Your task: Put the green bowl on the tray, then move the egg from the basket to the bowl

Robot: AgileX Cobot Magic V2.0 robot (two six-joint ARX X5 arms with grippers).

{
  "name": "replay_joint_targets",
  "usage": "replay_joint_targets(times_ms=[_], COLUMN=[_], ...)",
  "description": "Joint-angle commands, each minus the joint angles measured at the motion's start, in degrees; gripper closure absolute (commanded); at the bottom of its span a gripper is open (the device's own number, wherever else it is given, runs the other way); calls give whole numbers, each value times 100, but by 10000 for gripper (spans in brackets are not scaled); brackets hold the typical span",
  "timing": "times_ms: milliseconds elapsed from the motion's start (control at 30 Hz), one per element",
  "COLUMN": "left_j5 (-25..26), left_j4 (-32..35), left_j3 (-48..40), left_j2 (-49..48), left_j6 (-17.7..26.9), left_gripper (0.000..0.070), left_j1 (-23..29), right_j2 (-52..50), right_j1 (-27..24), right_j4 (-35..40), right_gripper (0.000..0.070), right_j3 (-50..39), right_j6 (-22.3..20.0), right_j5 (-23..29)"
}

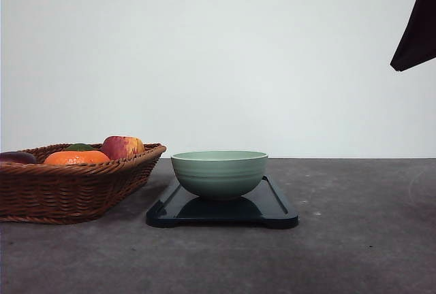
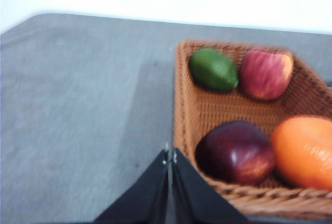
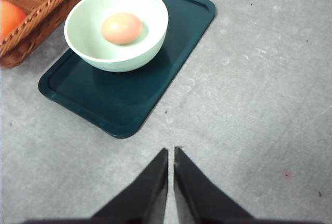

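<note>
A: Start with the front view. Where does the green bowl (image 1: 219, 173) sit?

B: Upright on the tray (image 1: 276, 211), near the tray's middle. The tray lies flat on the grey table (image 1: 354, 239). The basket (image 1: 68, 188) stands just beside the tray, on the robot's left of it, and its near corner looks close to the tray, though I cannot tell whether they touch.

A: What is in the basket from there?

B: An orange fruit (image 1: 76, 157), a red-yellow apple (image 1: 122, 147) behind it, a bit of green between them, and a dark fruit at the frame edge. The bowl's inside is hidden from this angle. Far from the tray, high up on the robot's right, a dark piece of arm (image 1: 417, 22) hangs against the wall.

A: Now the left wrist view.

B: The left gripper (image 2: 170, 157) has its fingertips pressed together, holding nothing. It hovers at the basket's rim. Inside the basket lie a green fruit (image 2: 213, 69), the apple, a dark red fruit (image 2: 236, 152) and the orange one.

A: And the right wrist view?

B: The egg (image 3: 121, 28) lies at the bottom of the bowl, which stands near the middle of the tray. The right gripper (image 3: 170, 156) is closed with only a sliver between the tips, empty, above bare table just off the tray's side away from the basket.
</note>
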Motion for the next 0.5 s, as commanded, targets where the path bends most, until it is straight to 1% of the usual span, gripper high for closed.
replay_joint_targets(times_ms=[0, 467], left_j5=[7, 6], left_j4=[0, -24], left_j3=[-111, -111], left_j2=[-56, -49], left_j6=[44, 41], left_gripper=[700, 700], left_j1=[12, 10], right_j2=[20, 20], right_j1=[30, 31], right_j4=[60, 60], right_gripper=[689, 689], right_j3=[22, 22], right_j6=[30, 30], right_j5=[4, 6])
